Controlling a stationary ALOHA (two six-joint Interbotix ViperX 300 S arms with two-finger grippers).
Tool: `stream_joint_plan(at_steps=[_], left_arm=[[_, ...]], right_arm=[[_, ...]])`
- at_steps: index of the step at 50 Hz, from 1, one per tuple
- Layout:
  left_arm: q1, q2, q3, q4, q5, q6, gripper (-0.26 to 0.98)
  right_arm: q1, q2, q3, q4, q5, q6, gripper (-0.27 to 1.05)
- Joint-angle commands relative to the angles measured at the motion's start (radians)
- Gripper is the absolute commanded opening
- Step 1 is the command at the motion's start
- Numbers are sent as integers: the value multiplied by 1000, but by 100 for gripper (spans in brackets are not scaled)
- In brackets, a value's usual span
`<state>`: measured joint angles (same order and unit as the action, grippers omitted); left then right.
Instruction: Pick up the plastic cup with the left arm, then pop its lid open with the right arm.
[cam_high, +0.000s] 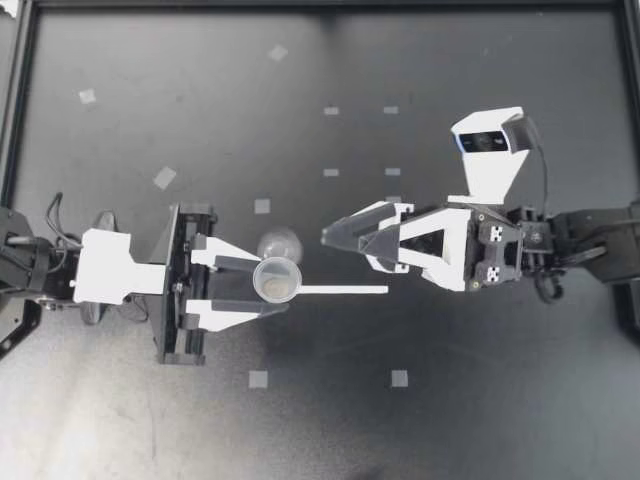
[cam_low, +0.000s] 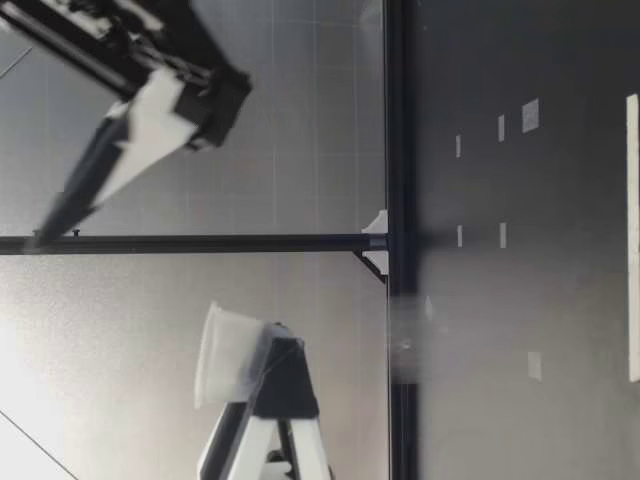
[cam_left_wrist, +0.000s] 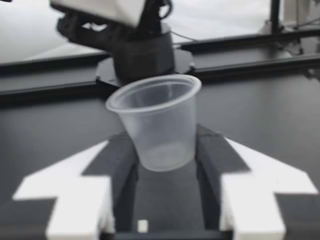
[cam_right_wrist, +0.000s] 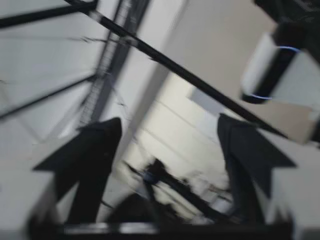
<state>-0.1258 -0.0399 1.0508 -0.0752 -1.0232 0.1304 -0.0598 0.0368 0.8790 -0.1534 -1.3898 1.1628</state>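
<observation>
Two hands aloft, left hand (cam_high: 289, 283) clamping a clear cup (cam_high: 277, 279), right hand (cam_high: 345, 245) empty, fingers seemingly wide

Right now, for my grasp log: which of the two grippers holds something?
My left gripper: it clamps a clear plastic cup from both sides. My right gripper is open and empty.

Cup (cam_high: 277, 279) sat between the fingers of the left gripper (cam_high: 272, 286), touching both, raised well off the table (cam_high: 480, 420). Right gripper (cam_high: 345, 238) hung to the right of the cup, apart from it and higher. Flat strip (cam_high: 345, 290) lay on the table, running right from under the cup. Tape squares (cam_high: 258, 379) lay around the cup.
</observation>
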Motion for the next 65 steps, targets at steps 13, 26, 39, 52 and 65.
stream_joint_plan(at_steps=[13,26,39,52,65], left_arm=[[-3,-44,-3,2,-6,-87,26],[9,-179,8,-11,140,-74,26],[31,-305,5,-23,430,-55,26],[32,-291,20,-26,396,-58,27],[32,-290,26,-26,383,-55,26]], right_arm=[[-51,-199,81,-158,293,-663,76],[-14,-356,120,-153,670,-1039,76],[21,-258,114,-153,690,-1049,76],[25,-275,107,-153,678,-1049,76],[25,-298,117,-149,678,-1043,76]])
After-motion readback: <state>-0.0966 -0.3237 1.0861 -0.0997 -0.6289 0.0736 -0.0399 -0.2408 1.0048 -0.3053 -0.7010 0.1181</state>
